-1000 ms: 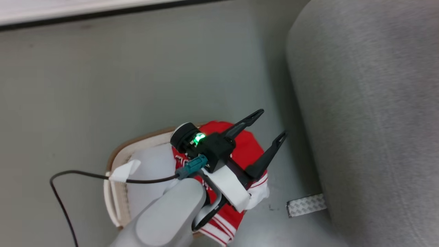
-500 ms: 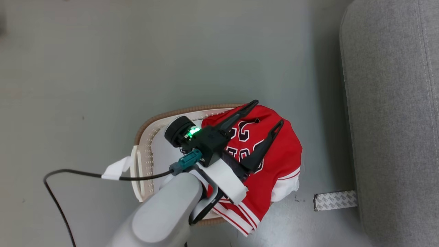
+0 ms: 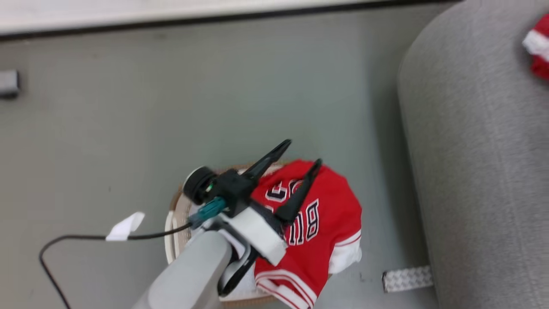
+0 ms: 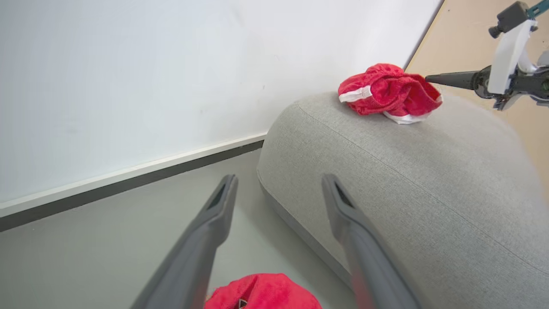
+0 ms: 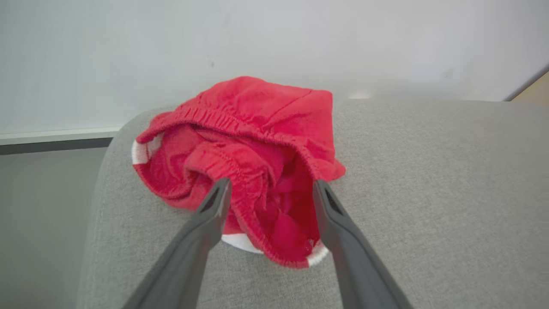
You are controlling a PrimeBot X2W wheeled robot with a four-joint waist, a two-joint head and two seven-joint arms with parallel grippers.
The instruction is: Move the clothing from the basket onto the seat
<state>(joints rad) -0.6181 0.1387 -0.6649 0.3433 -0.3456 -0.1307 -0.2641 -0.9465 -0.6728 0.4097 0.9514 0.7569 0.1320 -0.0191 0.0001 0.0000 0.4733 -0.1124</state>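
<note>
- The red jersey (image 3: 319, 231) is seen heaped in the basket (image 3: 170, 240), with its black-and-white lettering turned up and its white-trimmed hem draped over the rim on the side toward the sofa (image 3: 480, 171).
- The red shorts (image 5: 244, 163) are found bunched on top of the sofa, close to its rounded end and well apart from the basket.
- The right gripper (image 5: 271, 183) is held low over the shorts with its fingers spread wide and released; the crumpled cloth lies between them on the upholstery, and whether the tips touch it cannot be told.
- The left gripper (image 3: 303, 153) is held above the basket and jersey, fingers fully parted and nothing grasped; in the left wrist view they are pointed toward the sofa's curved edge.
- A band of grey floor (image 3: 240, 94) is left between the basket and the sofa's side, wider toward the wall.
- A silver tape strip (image 3: 407, 279) is stuck to the floor just beside the sofa's base.
- The floor is bounded at the far side by a dark skirting line (image 3: 214, 19) under a pale wall.
- A black cable (image 3: 85, 237) with a white tag (image 3: 126, 226) is looped out over the floor on the basket's left.
</note>
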